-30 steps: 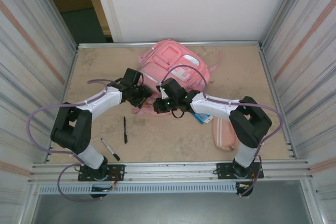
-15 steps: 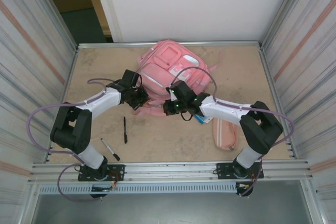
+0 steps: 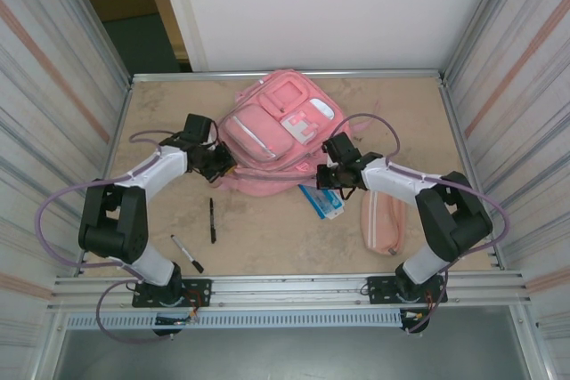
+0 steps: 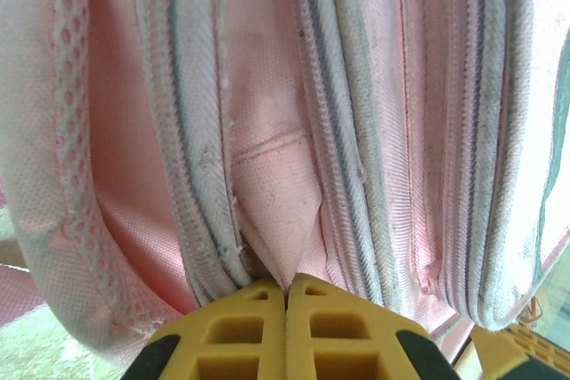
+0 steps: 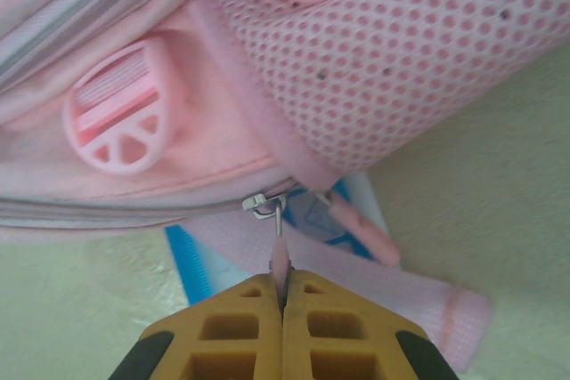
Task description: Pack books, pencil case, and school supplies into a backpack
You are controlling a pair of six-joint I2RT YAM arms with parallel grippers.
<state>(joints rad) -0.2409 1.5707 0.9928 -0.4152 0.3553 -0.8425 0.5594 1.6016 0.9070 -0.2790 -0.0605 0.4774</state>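
Handling the backpack [image 3: 260, 128] calls for seam grips; its soft fabric likely sags. Left gripper [image 4: 286, 289] pinches a fabric fold; right gripper [image 5: 283, 280] pinches the zip pull [image 5: 278, 254].

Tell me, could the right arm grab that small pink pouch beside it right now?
Probably not yet: the right tool is shut on the backpack's zip pull. Once released, it likely could; the pouch lies uncovered nearby.

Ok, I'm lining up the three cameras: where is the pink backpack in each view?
Top external: backpack at far centre of the table.
Left wrist: its zip seams run top to bottom above the shut jaws.
Right wrist: its mesh pocket upper right, zip pull pinched in the jaws.
Shared landmark: blue-and-white packet at its near right corner, top external and right wrist.
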